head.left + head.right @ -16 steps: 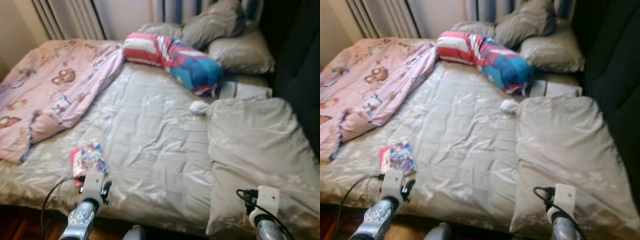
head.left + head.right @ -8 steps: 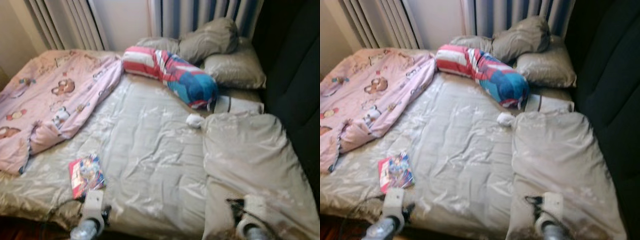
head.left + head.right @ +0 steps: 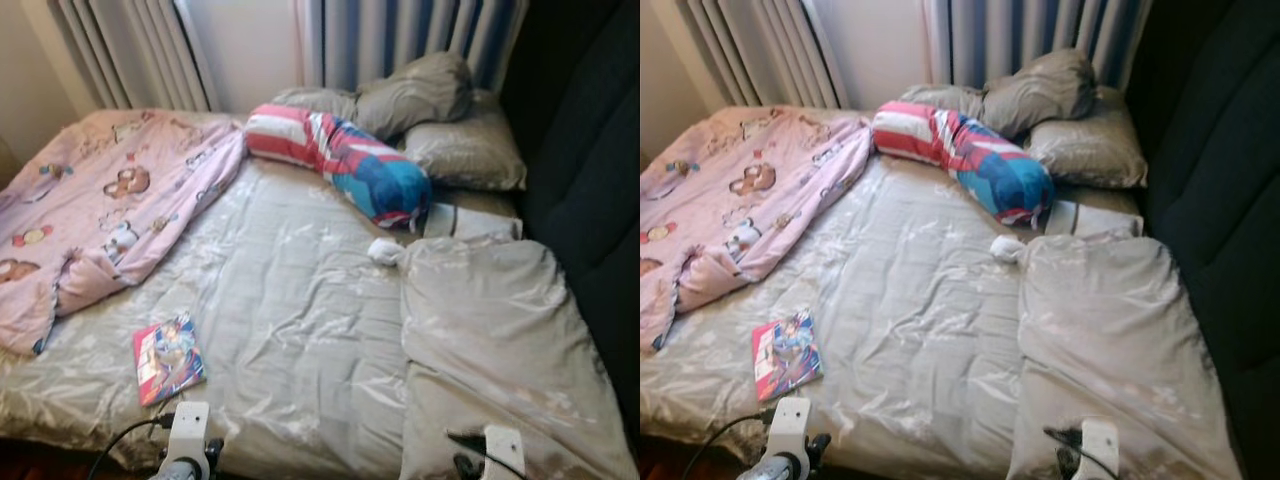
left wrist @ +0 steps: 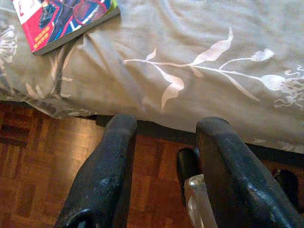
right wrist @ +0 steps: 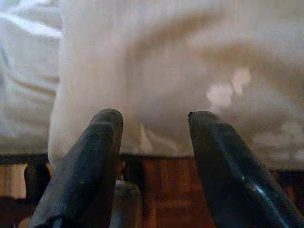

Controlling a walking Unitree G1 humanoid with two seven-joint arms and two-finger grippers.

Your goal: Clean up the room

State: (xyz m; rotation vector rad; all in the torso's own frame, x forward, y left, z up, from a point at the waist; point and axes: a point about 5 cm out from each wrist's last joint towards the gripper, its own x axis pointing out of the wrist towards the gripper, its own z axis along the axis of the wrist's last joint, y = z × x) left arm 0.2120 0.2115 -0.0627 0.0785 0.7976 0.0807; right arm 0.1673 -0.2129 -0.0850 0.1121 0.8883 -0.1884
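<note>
Now the camera has lifted, both grippers hover at the bed (image 3: 300,300) edge, jaws open, comic book (image 3: 168,357) untouched.

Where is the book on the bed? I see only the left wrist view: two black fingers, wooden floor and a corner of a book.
Observer: The book lies flat near the bed's front edge, on the grey cover, just beyond the left tool.
Operator: What lies behind it?
Observer: A pink blanket with bear prints, spread over the bed's left side.
Operator: And the right tool?
Observer: The right tool is open, before a large grey pillow at the bed's right front.
</note>
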